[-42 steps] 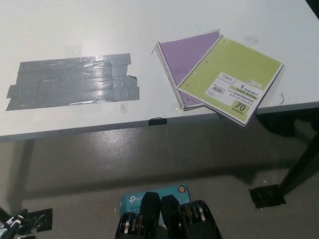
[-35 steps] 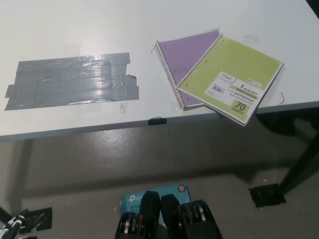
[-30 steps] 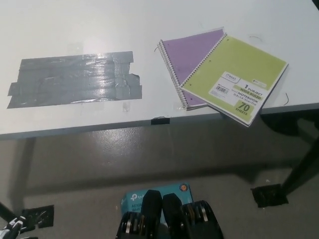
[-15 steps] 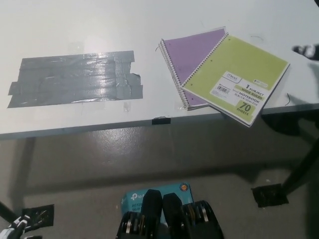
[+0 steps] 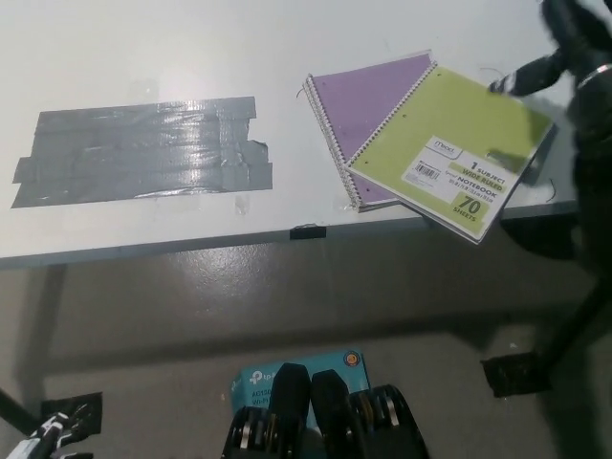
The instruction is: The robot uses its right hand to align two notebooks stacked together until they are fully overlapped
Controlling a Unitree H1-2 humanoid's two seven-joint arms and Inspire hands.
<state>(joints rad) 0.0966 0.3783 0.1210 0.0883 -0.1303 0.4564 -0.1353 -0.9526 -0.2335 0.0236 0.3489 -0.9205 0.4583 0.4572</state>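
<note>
Two spiral notebooks lie stacked askew on the white table [image 5: 287, 38] at the right. The purple notebook [image 5: 363, 94] is underneath. The green notebook [image 5: 449, 143] lies on top, turned clockwise, and its near corner hangs over the table's front edge. My black right hand [image 5: 559, 43] is blurred at the top right and open, with one fingertip [image 5: 502, 86] at the green cover's far right edge. Only the black-and-white fingers of my left hand [image 5: 53, 432] show at the bottom left corner.
A large patch of grey tape [image 5: 143, 153] covers the table's left part. A small black tape tab [image 5: 308, 231] sits on the front edge. On the floor below are a teal box [image 5: 287, 378] and a black table foot [image 5: 516, 373].
My right hand has come in from the right edge and now reaches the green notebook's far right corner. The notebooks lie as before.
</note>
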